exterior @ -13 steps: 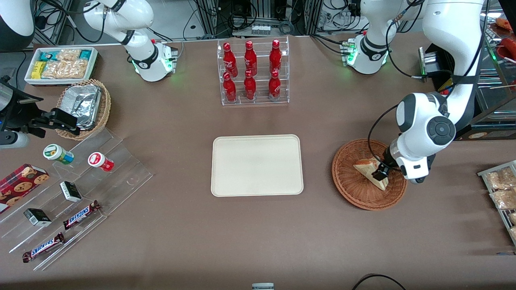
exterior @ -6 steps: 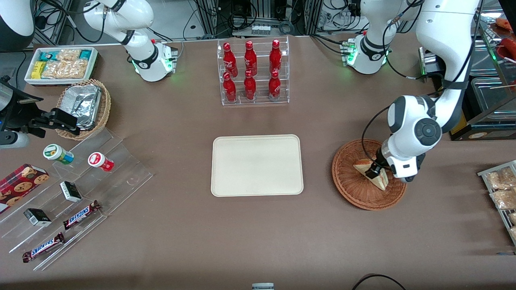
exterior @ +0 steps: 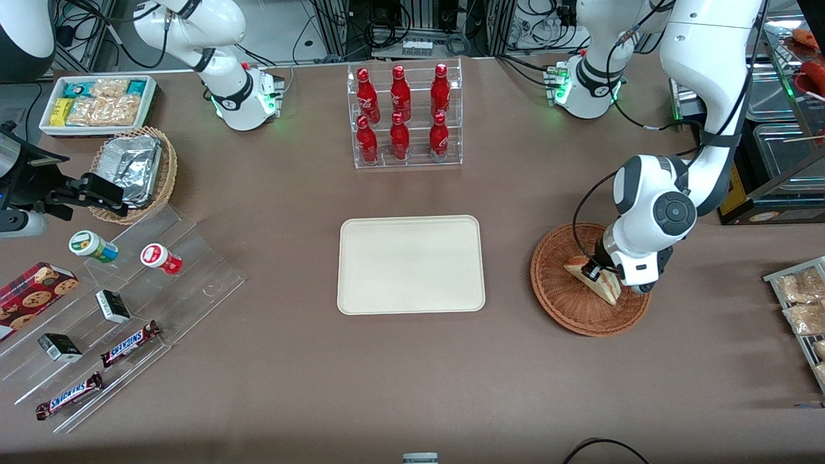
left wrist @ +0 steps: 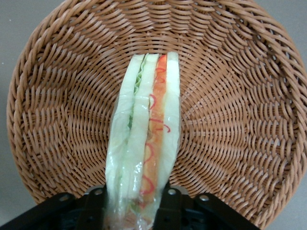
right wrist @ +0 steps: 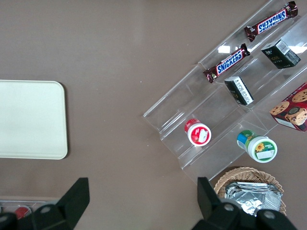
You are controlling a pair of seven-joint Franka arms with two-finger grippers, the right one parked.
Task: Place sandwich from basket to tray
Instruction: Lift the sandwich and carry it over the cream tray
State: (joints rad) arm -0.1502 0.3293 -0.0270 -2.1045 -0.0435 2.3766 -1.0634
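The sandwich (exterior: 599, 282) is a wrapped pale wedge with orange-red and green filling, standing on edge in the reddish-brown wicker basket (exterior: 561, 290). The left arm's gripper (exterior: 594, 272) is down in the basket, its black fingers (left wrist: 176, 208) closed against both bread faces of the sandwich (left wrist: 146, 143). The basket's woven floor (left wrist: 230, 120) surrounds the sandwich. The cream-white tray (exterior: 410, 264) lies flat at the table's middle, toward the parked arm from the basket, with nothing on it; its corner shows in the right wrist view (right wrist: 29, 120).
A clear rack of red bottles (exterior: 405, 116) stands farther from the camera than the tray. A tan basket with foil (exterior: 134, 171), a white bin of snacks (exterior: 97, 103) and a clear stepped shelf (exterior: 116, 309) lie at the parked arm's end. A wire rack of packets (exterior: 802, 303) is beside the basket.
The left arm's wrist and gripper have shifted a little toward the tray and farther from the camera, with the sandwich between the fingers staying in place inside the basket.
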